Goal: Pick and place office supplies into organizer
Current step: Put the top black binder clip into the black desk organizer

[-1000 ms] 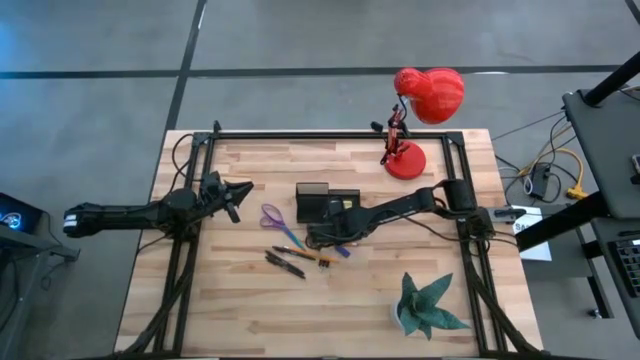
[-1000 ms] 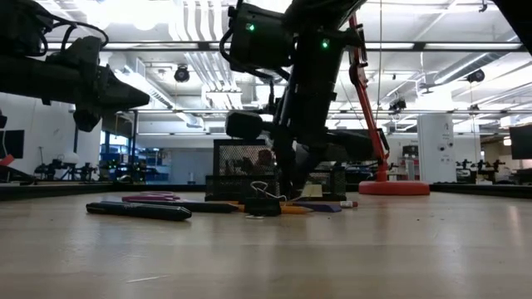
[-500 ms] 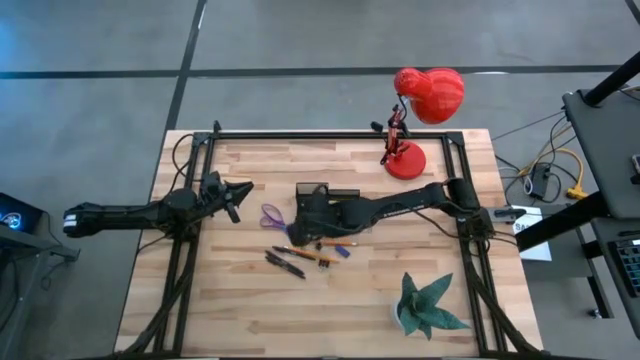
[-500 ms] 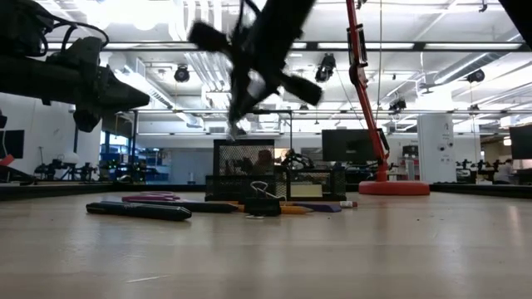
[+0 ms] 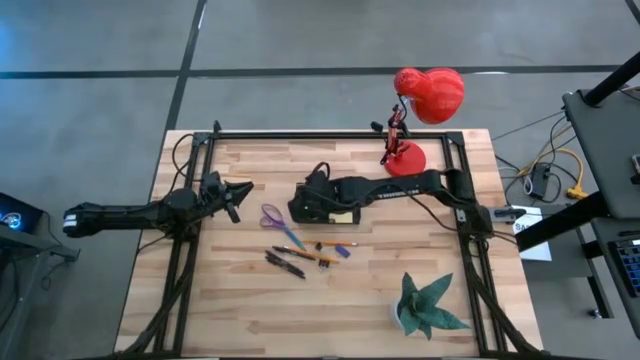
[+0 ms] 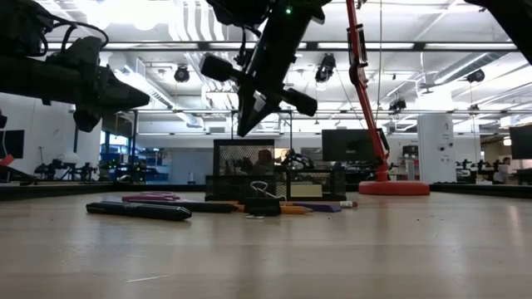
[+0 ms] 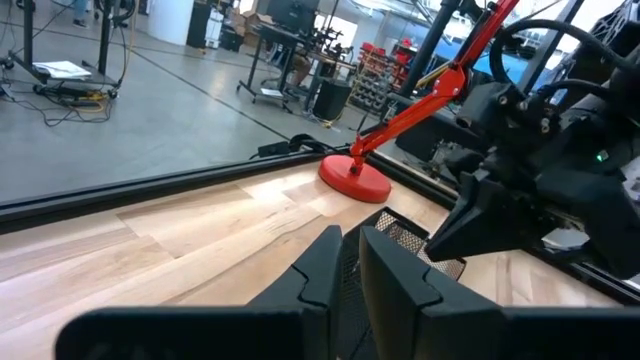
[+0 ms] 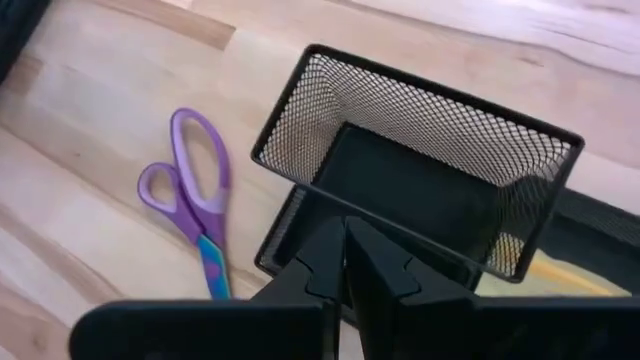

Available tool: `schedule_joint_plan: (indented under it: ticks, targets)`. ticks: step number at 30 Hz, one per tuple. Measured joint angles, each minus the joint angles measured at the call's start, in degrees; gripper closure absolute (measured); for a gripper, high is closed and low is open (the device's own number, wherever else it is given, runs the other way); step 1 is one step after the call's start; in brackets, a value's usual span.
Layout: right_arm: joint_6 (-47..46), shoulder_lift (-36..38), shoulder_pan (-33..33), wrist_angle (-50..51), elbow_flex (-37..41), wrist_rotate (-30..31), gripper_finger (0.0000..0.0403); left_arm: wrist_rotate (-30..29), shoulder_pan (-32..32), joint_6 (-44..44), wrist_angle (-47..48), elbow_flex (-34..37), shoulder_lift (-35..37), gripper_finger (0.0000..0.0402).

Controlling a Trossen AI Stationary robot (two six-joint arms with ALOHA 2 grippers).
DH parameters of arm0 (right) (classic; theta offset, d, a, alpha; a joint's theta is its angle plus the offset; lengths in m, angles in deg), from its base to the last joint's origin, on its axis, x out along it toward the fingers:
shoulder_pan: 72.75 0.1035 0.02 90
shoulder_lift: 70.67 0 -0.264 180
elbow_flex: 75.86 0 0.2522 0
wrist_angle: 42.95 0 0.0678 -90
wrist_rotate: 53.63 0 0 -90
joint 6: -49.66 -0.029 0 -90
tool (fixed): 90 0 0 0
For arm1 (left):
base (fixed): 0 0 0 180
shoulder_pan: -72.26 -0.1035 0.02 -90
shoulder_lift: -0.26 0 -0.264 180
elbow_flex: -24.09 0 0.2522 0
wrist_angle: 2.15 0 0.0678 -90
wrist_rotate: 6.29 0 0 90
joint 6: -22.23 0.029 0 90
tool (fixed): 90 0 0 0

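- Wooden counter (image 5: 200, 310) carries scissors (image 5: 272, 217) and pens (image 5: 288, 260) beside the organizer (image 8: 420, 190).
- My right hand (image 8: 345, 262) hovers closed over the organizer; my left hand (image 5: 236, 193) waits closed, holding nothing.
- Scissors look light and stiff; I would grip the blades.

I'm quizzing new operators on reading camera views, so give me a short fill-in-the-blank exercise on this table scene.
1. The right gripper hovers above the black mesh ____.
2. The scissors on the table have ____ handles.
3. The desk lamp at the table's far edge is ____.
4. The left gripper holds ____.

Missing words: organizer; purple; red; nothing
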Motion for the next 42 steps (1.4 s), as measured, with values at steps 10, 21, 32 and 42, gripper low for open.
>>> schedule_joint_plan:
  ticks: [10,21,32,42]
  targets:
    - [20.4,0.5,8.0,8.0,-1.4,-0.9,0.0374,0.0,0.0,0.0,0.0,0.0,0.0,0.0377]
    - [47.4,-0.3,14.9,9.2,-0.7,-2.3,0.0234,0.0,0.0,0.0,0.0,0.0,0.0,0.0377]
    - [40.3,-5.5,14.9,9.3,-0.1,-8.3,0.0167,0.0,0.0,0.0,0.0,0.0,0.0,0.0377]
    - [29.4,-8.0,12.3,9.0,0.1,-7.8,0.0187,0.0,0.0,0.0,0.0,0.0,0.0,0.0377]
